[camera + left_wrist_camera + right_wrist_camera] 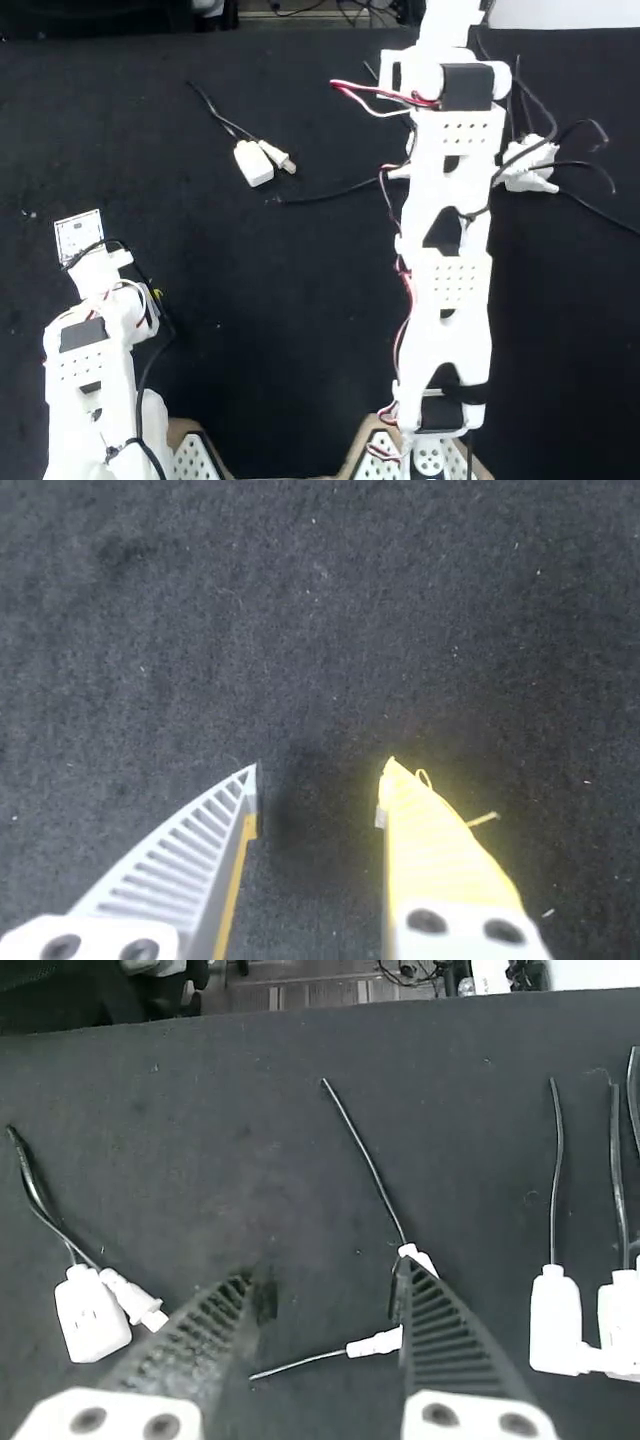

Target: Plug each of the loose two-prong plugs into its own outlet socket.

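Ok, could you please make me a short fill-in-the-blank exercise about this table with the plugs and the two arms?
1. The left gripper hangs over the bare table with its fingers ____.
2. The table cover is ____ in colour.
3. The socket near the right gripper is ____ in colour.
4. The arm stretched far across the table is the ____ one.
Missing words: open; black; white; right.

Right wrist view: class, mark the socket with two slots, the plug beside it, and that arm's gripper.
socket (pixel 92 1322), right wrist view, on its slotted face.
plug (pixel 127 1294), right wrist view, on its white body.
right gripper (pixel 325 1273), right wrist view, midway between its open fingertips.
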Motion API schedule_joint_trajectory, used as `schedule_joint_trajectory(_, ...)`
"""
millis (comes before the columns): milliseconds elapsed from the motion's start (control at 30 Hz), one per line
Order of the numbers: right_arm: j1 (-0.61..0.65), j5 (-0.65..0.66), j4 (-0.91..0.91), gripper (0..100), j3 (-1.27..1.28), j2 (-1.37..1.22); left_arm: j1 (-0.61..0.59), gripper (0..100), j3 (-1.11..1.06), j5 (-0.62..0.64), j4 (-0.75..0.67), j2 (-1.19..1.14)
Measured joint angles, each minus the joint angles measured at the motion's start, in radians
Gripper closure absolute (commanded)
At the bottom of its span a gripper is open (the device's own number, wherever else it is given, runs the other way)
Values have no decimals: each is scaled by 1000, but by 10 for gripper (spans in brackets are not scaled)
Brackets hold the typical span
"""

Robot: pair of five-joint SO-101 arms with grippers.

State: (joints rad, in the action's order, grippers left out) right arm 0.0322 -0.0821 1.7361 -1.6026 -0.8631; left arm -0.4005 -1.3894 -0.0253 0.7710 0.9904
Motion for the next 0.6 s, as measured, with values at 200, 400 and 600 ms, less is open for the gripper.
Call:
schedule_joint_trajectory(200, 20, 0, 0, 825, 255, 94, 0, 794, 0, 0, 0, 0)
schedule_joint_trajectory(400, 66, 0, 0, 825, 517, 304, 0, 794, 0, 0, 0, 0)
schedule_joint_trajectory(600, 144, -2, 0, 825, 740, 592, 0, 794, 0, 0, 0, 0)
